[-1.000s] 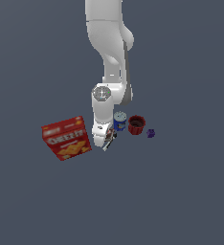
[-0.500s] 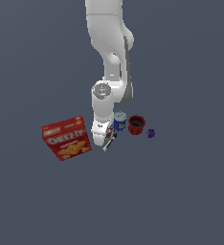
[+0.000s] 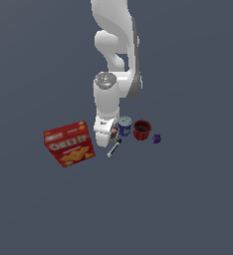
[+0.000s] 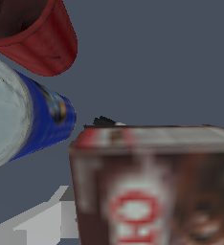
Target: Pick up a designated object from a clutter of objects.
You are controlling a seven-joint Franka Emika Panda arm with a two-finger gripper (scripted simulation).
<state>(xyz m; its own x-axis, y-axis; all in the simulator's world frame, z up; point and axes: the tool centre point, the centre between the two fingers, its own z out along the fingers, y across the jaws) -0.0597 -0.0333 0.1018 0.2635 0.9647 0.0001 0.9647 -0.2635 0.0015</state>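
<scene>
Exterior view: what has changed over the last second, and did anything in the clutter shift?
The arm and one small box have moved. The arm's claw is rising and drawing back, with the small brown-red box moving along with it; its grip cannot be seen. The Cheez-It box, marker, blue can, red cup and purple piece stayed put.

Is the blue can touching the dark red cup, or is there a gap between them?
There is a gap. In the wrist view the blue can and the dark red cup have a strip of floor visible between them. In the exterior view they sit side by side, too small to show contact.
</scene>
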